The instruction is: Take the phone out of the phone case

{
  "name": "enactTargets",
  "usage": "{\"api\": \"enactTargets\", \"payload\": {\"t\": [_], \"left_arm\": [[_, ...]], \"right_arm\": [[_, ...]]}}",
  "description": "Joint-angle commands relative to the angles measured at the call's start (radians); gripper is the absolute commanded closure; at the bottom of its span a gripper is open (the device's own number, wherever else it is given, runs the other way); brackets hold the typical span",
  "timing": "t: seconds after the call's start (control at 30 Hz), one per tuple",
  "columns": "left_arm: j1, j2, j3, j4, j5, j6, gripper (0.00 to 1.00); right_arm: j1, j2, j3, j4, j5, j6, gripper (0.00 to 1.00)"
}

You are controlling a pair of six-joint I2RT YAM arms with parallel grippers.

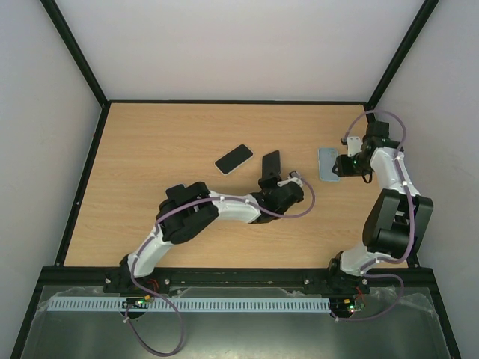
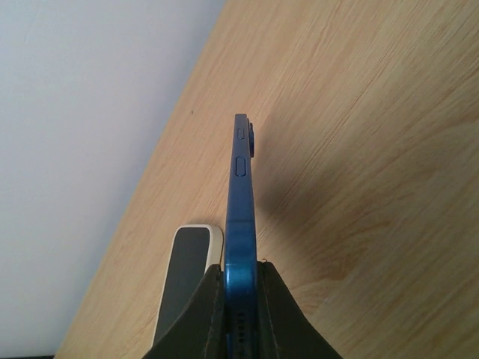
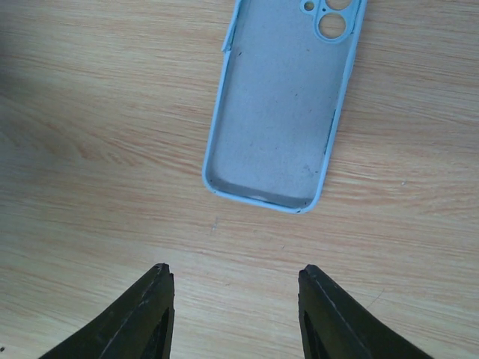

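Observation:
My left gripper (image 1: 268, 182) is shut on a blue phone (image 1: 271, 162), held screen up above the table; in the left wrist view the phone (image 2: 241, 224) runs away from the fingers (image 2: 206, 314), its side buttons showing. The light blue phone case (image 1: 328, 163) lies empty and open side up on the table at the right. In the right wrist view the case (image 3: 281, 105) lies just beyond my right gripper (image 3: 236, 280), which is open and empty above bare wood.
A second phone with a dark screen and a cream rim (image 1: 234, 158) lies flat on the table left of the held phone; it also shows in the left wrist view (image 2: 187, 277). White walls and a black frame bound the wooden table (image 1: 165, 149).

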Motion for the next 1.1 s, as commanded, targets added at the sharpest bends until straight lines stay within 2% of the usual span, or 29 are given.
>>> {"api": "enactTargets", "payload": {"t": [0.0, 0.4, 0.63, 0.7, 0.87, 0.97, 1.03, 1.07], "left_arm": [[0.021, 0.069, 0.095, -0.126, -0.073, 0.002, 0.97], [0.069, 0.188, 0.218, -0.271, 0.019, -0.041, 0.84], [0.082, 0.163, 0.208, -0.313, 0.124, -0.118, 0.69], [0.084, 0.135, 0.194, -0.316, 0.174, -0.163, 0.61], [0.105, 0.007, 0.13, -0.334, 0.351, -0.315, 0.3], [0.145, -0.103, 0.05, -0.318, 0.475, -0.407, 0.16], [0.186, -0.168, 0.016, -0.321, 0.551, -0.466, 0.02], [0.214, -0.188, 0.005, -0.328, 0.582, -0.495, 0.0]], "right_arm": [[-0.003, -0.06, -0.04, 0.034, -0.025, 0.014, 0.56], [-0.003, -0.164, -0.12, 0.041, -0.066, 0.076, 0.56], [-0.003, -0.201, -0.115, 0.034, -0.066, 0.102, 0.55], [-0.003, -0.204, -0.113, 0.027, -0.065, 0.105, 0.55], [-0.003, -0.211, -0.112, 0.017, -0.096, 0.088, 0.55], [0.0, -0.231, -0.144, 0.028, -0.182, 0.056, 0.54], [0.004, -0.244, -0.163, 0.045, -0.244, 0.05, 0.53], [0.009, -0.247, -0.17, 0.049, -0.283, 0.044, 0.52]]}}
